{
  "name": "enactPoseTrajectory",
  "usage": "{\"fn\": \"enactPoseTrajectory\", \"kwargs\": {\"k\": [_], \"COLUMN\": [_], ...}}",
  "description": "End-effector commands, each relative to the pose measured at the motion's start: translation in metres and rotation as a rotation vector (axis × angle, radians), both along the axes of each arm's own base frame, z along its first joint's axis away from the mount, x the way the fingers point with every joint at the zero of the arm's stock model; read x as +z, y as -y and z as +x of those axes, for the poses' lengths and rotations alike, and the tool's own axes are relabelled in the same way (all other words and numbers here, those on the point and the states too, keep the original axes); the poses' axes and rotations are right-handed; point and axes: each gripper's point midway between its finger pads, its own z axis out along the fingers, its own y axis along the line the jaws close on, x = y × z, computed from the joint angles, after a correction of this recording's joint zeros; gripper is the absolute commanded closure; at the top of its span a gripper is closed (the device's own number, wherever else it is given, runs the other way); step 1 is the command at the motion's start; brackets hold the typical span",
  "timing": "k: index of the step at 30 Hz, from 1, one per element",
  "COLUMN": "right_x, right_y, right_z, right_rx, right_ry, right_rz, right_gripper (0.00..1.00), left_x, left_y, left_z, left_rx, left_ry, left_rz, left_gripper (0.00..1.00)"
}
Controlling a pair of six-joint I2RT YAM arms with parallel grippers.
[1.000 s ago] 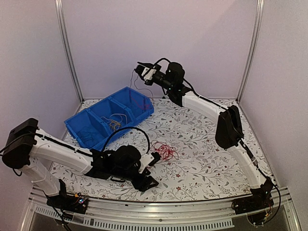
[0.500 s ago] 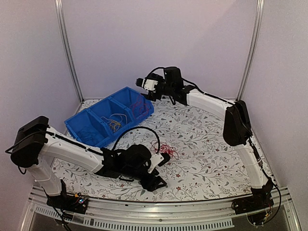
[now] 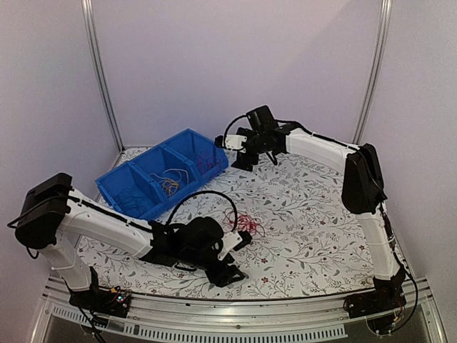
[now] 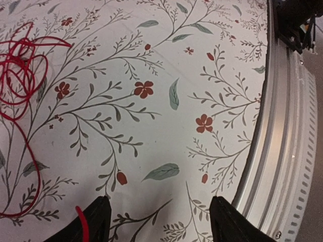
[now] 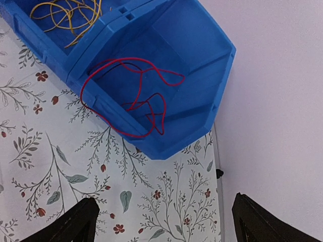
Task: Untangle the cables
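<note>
The left gripper (image 4: 161, 219) is released, its jaws wide apart with only floral tablecloth (image 4: 166, 101) between them. A red strand runs close along the outer side of one finger; I cannot tell whether it touches. The red cable bundle (image 4: 20, 70) lies on the cloth ahead of that finger and off to its side. Beside the other finger runs the aluminium rail (image 4: 282, 131) of the table's edge. Straight ahead the cloth is open.

The right gripper (image 5: 164, 222) is also released, jaws wide and nothing held. Open cloth lies ahead of it, then the blue bin (image 5: 212, 60). The bin's end compartment holds a red cable loop (image 5: 136, 96), partly hanging over the wall nearest the gripper. A yellow cable (image 5: 65, 12) lies in the next compartment. A pale wall (image 5: 272, 101) stands close beyond the bin.
</note>
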Motion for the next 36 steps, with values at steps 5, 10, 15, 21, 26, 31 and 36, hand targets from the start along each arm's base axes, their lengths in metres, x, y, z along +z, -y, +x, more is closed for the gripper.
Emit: {"fn": "enactPoseTrajectory", "kwargs": {"k": [5, 10, 15, 21, 26, 31, 36], "right_x": [0.017, 0.008, -0.021, -0.036, -0.042, -0.050, -0.062], "right_y": [0.051, 0.066, 0.075, 0.070, 0.068, 0.067, 0.070], "right_z": [-0.062, -0.116, -0.146, -0.170, -0.181, -0.193, -0.198], "right_rx": [-0.013, 0.045, 0.033, 0.039, 0.047, 0.050, 0.033], "right_ry": [-0.284, -0.402, -0.554, -0.687, -0.730, -0.743, -0.770], "right_rz": [0.112, 0.138, 0.137, 0.181, 0.186, 0.184, 0.175], "right_gripper": [0.08, 0.18, 0.29, 0.37, 0.39, 0.39, 0.41], "left_x": [0.017, 0.043, 0.090, 0.135, 0.147, 0.126, 0.125], "left_y": [-0.010, -0.017, -0.037, -0.076, -0.105, -0.114, -0.119], "left_z": [0.017, 0.043, 0.073, 0.118, 0.155, 0.172, 0.217], "left_rx": [0.069, 0.184, 0.313, 0.498, 0.618, 0.629, 0.697], "left_ry": [0.078, 0.120, 0.192, 0.191, 0.156, 0.154, 0.150], "left_rz": [-0.042, -0.112, -0.191, -0.276, -0.301, -0.215, -0.181], "left_gripper": [0.32, 0.31, 0.30, 0.31, 0.33, 0.32, 0.32]}}
